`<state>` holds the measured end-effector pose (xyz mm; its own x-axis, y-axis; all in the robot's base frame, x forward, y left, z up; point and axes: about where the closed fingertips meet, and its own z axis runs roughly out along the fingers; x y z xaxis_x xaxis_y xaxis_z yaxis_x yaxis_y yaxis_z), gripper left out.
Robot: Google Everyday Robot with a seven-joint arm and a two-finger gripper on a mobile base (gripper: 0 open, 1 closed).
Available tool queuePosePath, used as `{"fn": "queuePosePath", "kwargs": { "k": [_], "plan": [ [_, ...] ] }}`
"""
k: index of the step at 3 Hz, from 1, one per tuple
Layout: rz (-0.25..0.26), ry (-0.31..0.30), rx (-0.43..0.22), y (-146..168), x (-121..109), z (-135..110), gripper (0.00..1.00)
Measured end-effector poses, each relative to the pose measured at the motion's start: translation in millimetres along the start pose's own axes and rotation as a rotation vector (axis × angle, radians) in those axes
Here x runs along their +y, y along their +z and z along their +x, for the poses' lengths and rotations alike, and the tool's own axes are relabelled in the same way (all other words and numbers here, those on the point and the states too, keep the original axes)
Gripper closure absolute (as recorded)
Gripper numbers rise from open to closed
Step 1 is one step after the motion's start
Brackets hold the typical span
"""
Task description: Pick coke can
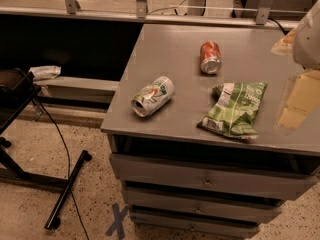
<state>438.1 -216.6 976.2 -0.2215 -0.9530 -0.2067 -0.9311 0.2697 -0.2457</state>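
The coke can is a small red can with white markings. It lies on its side on the grey cabinet top, toward the back middle, with its silver end facing the camera. My gripper hangs at the right edge of the view, above the cabinet top's right side. It is to the right of the can and apart from it. Its two pale yellow fingers stand apart with nothing between them.
A white can with green and orange markings lies on its side near the front left of the top. A green chip bag lies in front of the coke can. Drawers sit below. A black stand and cable are on the floor at left.
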Motion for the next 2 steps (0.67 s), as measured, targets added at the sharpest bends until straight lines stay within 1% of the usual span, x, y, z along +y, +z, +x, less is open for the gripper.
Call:
{"fn": "queuePosePath", "kwargs": {
  "k": [1,2],
  "plan": [
    [0.0,0.0,0.0,0,0,0,0.0],
    [0.022,0.064,-0.018,7,-16,2,0.0]
  ]
}}
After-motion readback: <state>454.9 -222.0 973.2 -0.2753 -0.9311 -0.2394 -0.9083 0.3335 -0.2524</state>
